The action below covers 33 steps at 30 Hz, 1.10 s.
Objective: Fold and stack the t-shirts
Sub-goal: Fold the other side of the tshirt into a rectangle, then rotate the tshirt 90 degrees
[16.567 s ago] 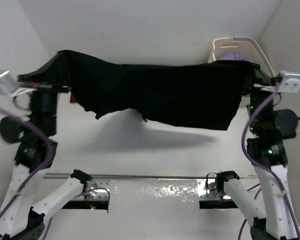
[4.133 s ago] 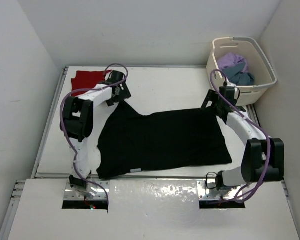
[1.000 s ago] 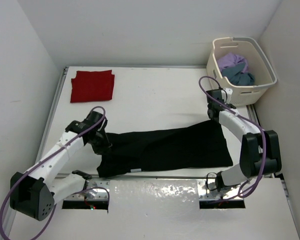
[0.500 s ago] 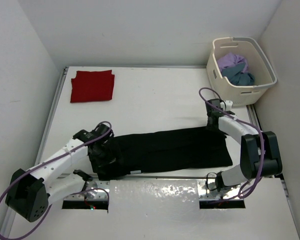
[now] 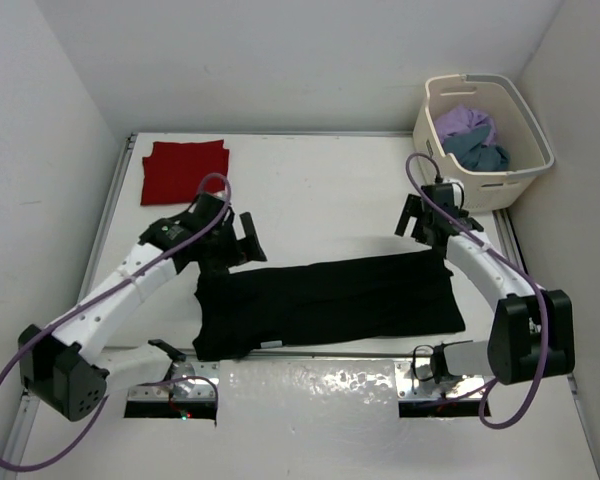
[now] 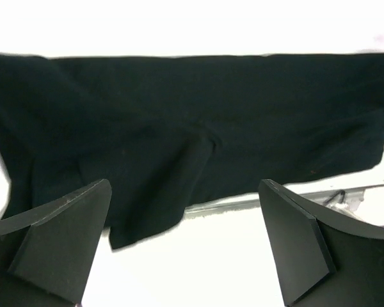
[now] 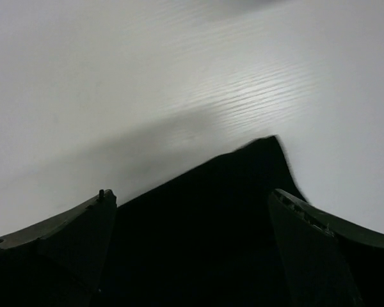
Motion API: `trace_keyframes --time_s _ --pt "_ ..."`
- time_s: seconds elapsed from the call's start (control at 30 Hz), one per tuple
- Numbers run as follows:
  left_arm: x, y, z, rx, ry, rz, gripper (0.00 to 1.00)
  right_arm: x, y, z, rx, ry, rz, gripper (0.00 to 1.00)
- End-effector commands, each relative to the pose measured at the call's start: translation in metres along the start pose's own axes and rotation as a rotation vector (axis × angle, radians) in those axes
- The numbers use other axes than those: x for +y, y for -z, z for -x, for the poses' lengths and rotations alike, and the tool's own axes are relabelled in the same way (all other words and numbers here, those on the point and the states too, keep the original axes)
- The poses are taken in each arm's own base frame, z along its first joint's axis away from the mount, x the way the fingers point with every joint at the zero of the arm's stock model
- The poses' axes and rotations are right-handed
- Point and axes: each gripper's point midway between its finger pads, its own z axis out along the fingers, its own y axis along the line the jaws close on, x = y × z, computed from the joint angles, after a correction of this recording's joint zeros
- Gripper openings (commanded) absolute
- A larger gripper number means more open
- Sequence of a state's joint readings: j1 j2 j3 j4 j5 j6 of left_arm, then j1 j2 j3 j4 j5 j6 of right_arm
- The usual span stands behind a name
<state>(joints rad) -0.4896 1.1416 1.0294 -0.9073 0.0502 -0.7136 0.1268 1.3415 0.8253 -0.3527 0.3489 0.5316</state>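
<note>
A black t-shirt (image 5: pixel 330 300) lies folded into a long band near the table's front edge. It also fills the upper left wrist view (image 6: pixel 179 121), and its far right corner shows in the right wrist view (image 7: pixel 211 217). My left gripper (image 5: pixel 246 237) (image 6: pixel 185 240) hovers open just behind the shirt's left end, holding nothing. My right gripper (image 5: pixel 411 216) (image 7: pixel 192 252) is open above the far right corner, also holding nothing. A folded red t-shirt (image 5: pixel 185 172) rests at the back left. Lavender (image 5: pixel 465 122) and teal-blue (image 5: pixel 483 153) t-shirts lie in the basket.
The cream laundry basket (image 5: pixel 536 150) stands at the back right corner. White walls close in the table on the left, back and right. A metal strip (image 5: pixel 310 385) runs along the front edge between the arm bases.
Both grippers have opened and let go of the black t-shirt, which now lies folded on the table. The left arm has pulled away toward the back; the right has lifted back slightly.
</note>
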Motion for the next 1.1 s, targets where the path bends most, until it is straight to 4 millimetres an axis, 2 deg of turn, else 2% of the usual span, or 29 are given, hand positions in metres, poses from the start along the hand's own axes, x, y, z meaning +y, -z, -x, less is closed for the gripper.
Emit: trace_keyframes --time_s 0.0,0.03,0.07,0.1,0.13,0.17,0.3,0.33,0.4,0.5,0.53,0.6,0.63,0.67,0.7,0.77,0.8,0.83,0.87,0.9,0.93,0.97,1.0,1.03,1.07 --pt "0.009 -0.043 -0.014 0.054 -0.012 0.012 1.0 0.043 -0.002 -0.019 0.055 0.0 0.245 0.99" --pt "0.005 -0.051 -0.014 0.051 -0.007 -0.015 1.0 0.043 -0.003 -0.025 0.07 -0.002 0.251 0.99" --pt "0.01 -0.063 -0.022 0.076 -0.008 -0.011 1.0 0.046 -0.004 -0.03 0.088 0.001 0.268 0.99" --pt "0.007 -0.068 -0.027 0.099 0.001 -0.035 1.0 0.045 -0.005 -0.033 0.095 -0.003 0.264 0.99" --pt "0.0 -0.075 -0.022 0.077 -0.002 -0.073 1.0 0.044 -0.007 -0.038 0.105 -0.001 0.26 0.99" --pt "0.008 -0.087 -0.031 0.103 0.004 -0.056 1.0 0.045 -0.008 -0.043 0.114 0.008 0.269 0.99" --pt "0.032 -0.121 -0.043 0.147 0.009 0.034 1.0 0.045 -0.015 -0.062 0.171 0.017 0.281 0.99" --pt "0.038 -0.128 -0.044 0.148 0.004 0.057 1.0 0.043 -0.018 -0.074 0.206 0.02 0.273 0.99" --pt "0.057 -0.148 -0.05 0.18 0.007 0.125 1.0 0.038 -0.023 -0.086 0.239 0.013 0.25 0.99" --pt "0.079 -0.174 -0.027 0.171 0.031 0.214 1.0 0.031 -0.03 -0.101 0.276 0.01 0.217 0.99" --pt "0.091 -0.178 -0.011 0.145 0.058 0.265 1.0 0.028 -0.03 -0.103 0.285 0.015 0.204 0.99" --pt "0.085 -0.196 0.035 0.074 0.042 0.291 1.0 0.023 -0.029 -0.107 0.288 0.023 0.186 0.99" --pt "0.072 -0.208 0.077 0.004 0.05 0.305 1.0 0.021 -0.028 -0.114 0.3 0.024 0.191 0.99" --pt "0.059 -0.214 0.098 -0.018 0.01 0.281 1.0 0.023 -0.023 -0.112 0.29 0.017 0.205 0.99" --pt "0.036 -0.229 0.139 -0.077 -0.022 0.255 1.0 0.023 -0.018 -0.123 0.31 0.02 0.222 0.99" --pt "0.011 -0.248 0.179 -0.13 -0.06 0.207 1.0 0.026 -0.009 -0.13 0.309 0.024 0.25 0.99" --pt "-0.003 -0.26 0.191 -0.117 -0.075 0.15 1.0 0.026 -0.007 -0.135 0.317 0.027 0.255 0.99" --pt "-0.031 -0.284 0.224 -0.168 -0.1 0.073 1.0 0.024 -0.002 -0.15 0.356 0.03 0.263 0.99" --pt "-0.049 -0.294 0.239 -0.183 -0.155 0.005 1.0 0.032 0.007 -0.162 0.399 0.047 0.312 0.99" --pt "-0.065 -0.306 0.245 -0.172 -0.183 -0.063 1.0 0.033 0.015 -0.175 0.426 0.063 0.339 0.99" --pt "-0.091 -0.321 0.271 -0.224 -0.217 -0.148 1.0 0.037 0.021 -0.182 0.441 0.081 0.368 0.99" --pt "-0.107 -0.322 0.282 -0.25 -0.241 -0.217 1.0 0.048 0.033 -0.194 0.47 0.125 0.435 0.99" --pt "-0.134 -0.321 0.301 -0.334 -0.26 -0.34 1.0 0.051 0.043 -0.204 0.499 0.152 0.484 0.99" --pt "-0.138 -0.329 0.299 -0.35 -0.242 -0.39 1.0 0.056 0.051 -0.21 0.519 0.196 0.533 0.99" --pt "-0.147 -0.328 0.302 -0.393 -0.243 -0.45 1.0 0.067 0.067 -0.223 0.562 0.245 0.625 0.99"
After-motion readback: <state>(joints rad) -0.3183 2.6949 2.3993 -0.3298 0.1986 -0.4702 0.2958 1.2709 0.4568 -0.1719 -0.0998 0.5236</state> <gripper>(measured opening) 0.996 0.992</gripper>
